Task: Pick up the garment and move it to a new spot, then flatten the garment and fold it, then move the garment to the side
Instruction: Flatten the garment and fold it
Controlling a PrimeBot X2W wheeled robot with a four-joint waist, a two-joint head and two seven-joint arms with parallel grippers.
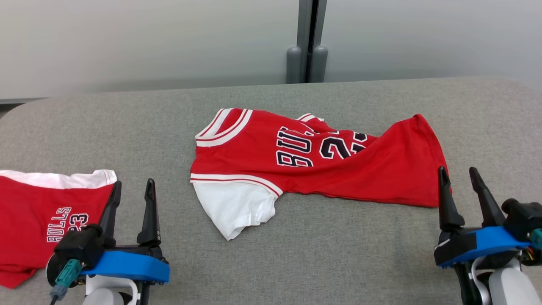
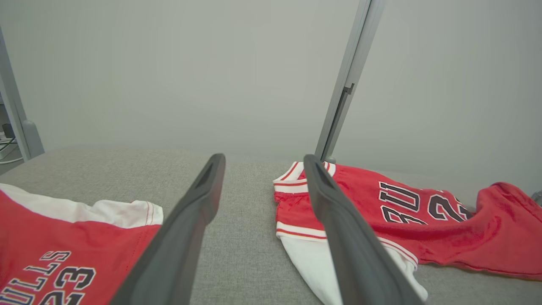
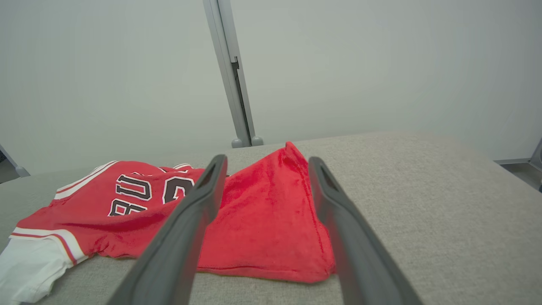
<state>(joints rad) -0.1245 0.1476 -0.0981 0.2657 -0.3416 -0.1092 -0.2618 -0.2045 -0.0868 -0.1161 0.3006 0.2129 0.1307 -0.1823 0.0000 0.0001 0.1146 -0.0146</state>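
Jaws of the right gripper (image 1: 457, 170) stand wide apart, released, with nothing between them. Its left finger (image 1: 444, 199) rises just at the near right corner of the jersey's (image 1: 305, 169) hem; whether it touches the cloth I cannot tell. In the right wrist view that red corner shows between the two dark fingers.

The left gripper (image 1: 132, 183) is likewise spread and grips nothing. It sits at the table's (image 1: 127, 127) near left, well apart from the jersey and just beside the other garment (image 1: 34, 220).

The jersey lies across the middle of the grey table, collar toward the robot's left and hem toward its right. It is red, with white and red striped trim at the neck and armhole, and a white sleeve (image 1: 233, 207) hangs out on the near side. The cloth is rumpled: a fold runs over the chest and cuts the print. Black letters edged in white read "BU", then a "2" and part of a second digit; the rest is hidden.

The other garment, red with a white band, lies flat at the table's left edge. Its smaller print reads "BULLS" over "23", partly covered by the left gripper's body.

Behind the table stands a pale wall with a grey post (image 1: 307, 38).
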